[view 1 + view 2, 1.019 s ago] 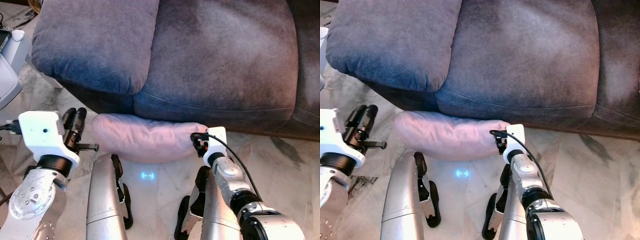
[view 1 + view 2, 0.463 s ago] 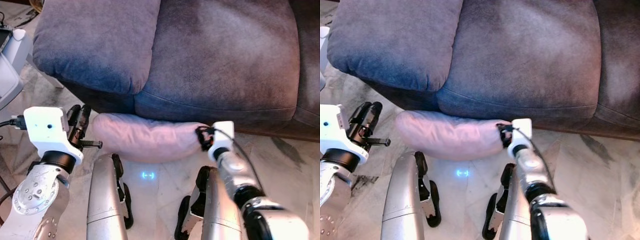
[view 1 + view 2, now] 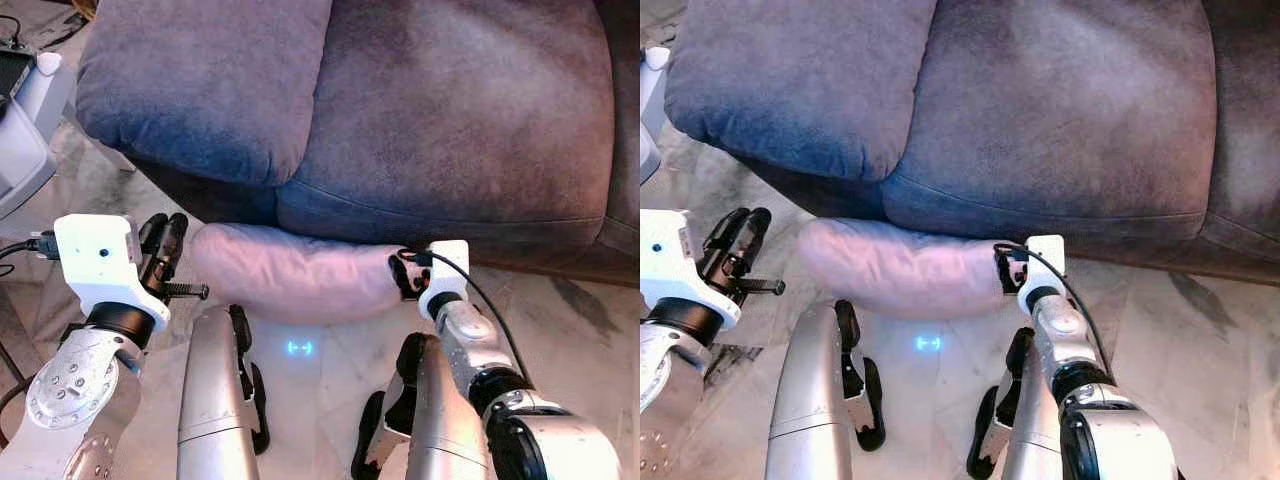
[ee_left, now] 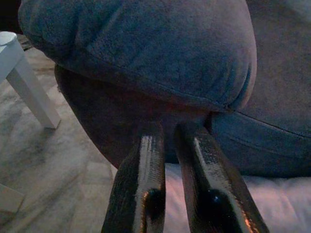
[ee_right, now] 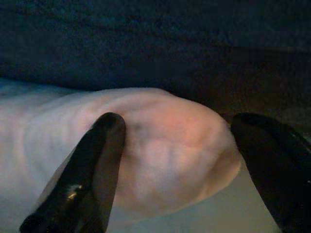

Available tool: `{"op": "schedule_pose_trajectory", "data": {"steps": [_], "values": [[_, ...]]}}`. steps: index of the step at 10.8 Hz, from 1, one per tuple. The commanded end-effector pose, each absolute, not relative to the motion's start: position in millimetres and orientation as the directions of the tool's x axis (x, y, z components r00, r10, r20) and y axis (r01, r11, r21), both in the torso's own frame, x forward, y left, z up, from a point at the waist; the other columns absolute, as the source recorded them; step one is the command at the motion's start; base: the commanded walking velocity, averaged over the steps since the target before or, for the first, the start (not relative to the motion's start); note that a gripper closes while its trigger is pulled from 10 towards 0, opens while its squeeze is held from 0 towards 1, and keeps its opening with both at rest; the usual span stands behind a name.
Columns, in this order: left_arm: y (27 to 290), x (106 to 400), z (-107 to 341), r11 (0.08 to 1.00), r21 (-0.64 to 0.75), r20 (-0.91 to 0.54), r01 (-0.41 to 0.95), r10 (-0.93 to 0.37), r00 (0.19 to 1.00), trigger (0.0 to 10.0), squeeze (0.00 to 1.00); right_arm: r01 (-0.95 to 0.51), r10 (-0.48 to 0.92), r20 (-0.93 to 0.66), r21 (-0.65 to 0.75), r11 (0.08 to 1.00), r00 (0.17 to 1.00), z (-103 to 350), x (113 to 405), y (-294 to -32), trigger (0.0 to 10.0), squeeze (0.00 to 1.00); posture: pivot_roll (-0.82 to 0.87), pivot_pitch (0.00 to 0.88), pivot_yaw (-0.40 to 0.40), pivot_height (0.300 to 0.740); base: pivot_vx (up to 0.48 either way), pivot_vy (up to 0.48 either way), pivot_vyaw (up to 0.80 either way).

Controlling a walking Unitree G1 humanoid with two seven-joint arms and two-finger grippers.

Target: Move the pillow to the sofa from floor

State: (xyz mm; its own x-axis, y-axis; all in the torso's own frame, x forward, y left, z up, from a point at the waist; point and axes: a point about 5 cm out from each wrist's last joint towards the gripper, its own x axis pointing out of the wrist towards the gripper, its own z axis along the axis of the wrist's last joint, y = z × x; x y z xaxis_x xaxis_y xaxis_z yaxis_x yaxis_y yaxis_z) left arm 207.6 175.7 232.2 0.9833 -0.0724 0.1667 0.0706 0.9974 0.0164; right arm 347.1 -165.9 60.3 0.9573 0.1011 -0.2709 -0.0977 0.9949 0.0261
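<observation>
Pillow, pale pink, long and soft-cased (image 3: pixel 295 280): lies on the pale marble floor (image 3: pixel 560 330), tucked against the front base of the blue-grey plush sofa (image 3: pixel 450 130), just under the overhang of the seat cushion. Long axis runs left to right across the robot's front, parallel to the sofa edge.

Right pincer (image 5: pixel 180 165): at the pillow's right end. Black fingers (image 5: pixel 82 174) spread wide, one on each side of the rounded corner, which sits between them in the right wrist view. Near finger looks to touch the fabric; whether the far one does I cannot tell. Not yet pinching. In the head views the white wrist block sits hard up against that end.

Left pincer (image 3: pixel 163 250): just beside the pillow's left end, apart from it, a small gap showing in the head views. Fingers (image 4: pixel 141 184) nearly pressed together, only a narrow slit between, holding nothing. They point toward the dark sofa base, with the pillow's pale edge low and to one side.

Judgement: right arm is the nearer and better set; the pillow's end lies straight ahead of it, along its reach. A one-end grab would likely let the long body sag and drag. The left arm would need to open and shift inward toward the pillow's left end for a two-ended lift onto the seat above.
</observation>
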Motion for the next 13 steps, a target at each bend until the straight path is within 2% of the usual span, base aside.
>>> {"op": "schedule_pose_trajectory", "data": {"steps": [1, 3, 4, 13], "values": [[175.9, 198.8, 235.6, 0.997, 0.025, 0.171, 0.073, -0.076, 0.982, 10.0, 0.00, -0.090, 0.097, -0.345, 0.036, 0.995, 0.933, 41.1, 334.6, -165.6, 10.0, 0.00, 0.27, 0.506, -0.068, 0.529, 0.000, 0.000, 0.00], [174.8, 197.7, 234.4, 0.996, 0.025, 0.157, 0.082, -0.085, 0.984, 10.0, 0.00, -0.093, 0.099, -0.351, 0.034, 0.995, 0.931, 39.8, 333.9, -164.1, 10.0, 0.00, 0.27, 0.509, -0.065, 0.529, 0.000, 0.000, 0.00], [174.2, 197.7, 234.3, 0.996, 0.027, 0.153, 0.086, -0.089, 0.984, 10.0, 0.00, -0.090, 0.096, -0.358, 0.034, 0.995, 0.929, 37.6, 332.3, -163.9, 0.0, 0.00, 0.27, 0.511, -0.062, 0.529, 0.000, 0.000, 0.00], [170.6, 202.1, 231.8, 0.992, 0.030, 0.123, 0.122, -0.125, 0.985, 10.0, 0.00, -0.112, 0.122, -0.370, 0.049, 0.992, 0.921, 33.9, 330.0, -155.7, 0.0, 0.00, 0.27, 0.494, -0.060, 0.529, 0.000, 0.000, 0.00]]}}
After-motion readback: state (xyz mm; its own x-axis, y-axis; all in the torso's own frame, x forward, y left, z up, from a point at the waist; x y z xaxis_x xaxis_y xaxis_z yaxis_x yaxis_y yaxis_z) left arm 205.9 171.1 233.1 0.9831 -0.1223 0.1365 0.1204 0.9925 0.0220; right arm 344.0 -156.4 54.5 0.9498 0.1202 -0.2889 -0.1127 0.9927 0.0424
